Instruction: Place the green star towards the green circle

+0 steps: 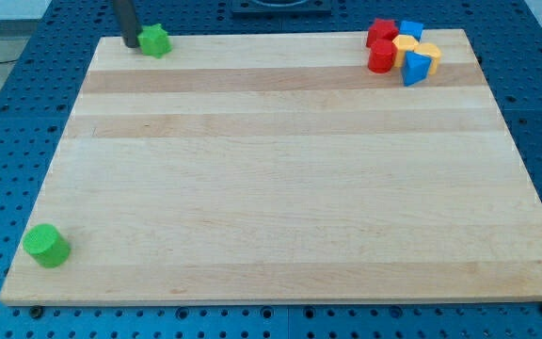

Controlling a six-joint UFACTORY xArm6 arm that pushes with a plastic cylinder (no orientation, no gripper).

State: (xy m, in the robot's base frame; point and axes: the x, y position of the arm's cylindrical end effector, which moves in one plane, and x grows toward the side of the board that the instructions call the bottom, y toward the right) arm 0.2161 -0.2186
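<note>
My tip (pixel 131 42) touches the green star (pixel 155 40) on its left (no gripper here, only a rod). The star sits at the worktop (pixel 280 169) top edge, well apart from the green circle (pixel 46 245); nearly everything remains.

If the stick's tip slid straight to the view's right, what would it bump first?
The green star. My tip sits just left of it, seemingly touching already, though depth is hard to judge.

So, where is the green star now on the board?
The green star sits at the board's top edge, near its top-left corner in the camera view, with my tip just at its left side.
</note>
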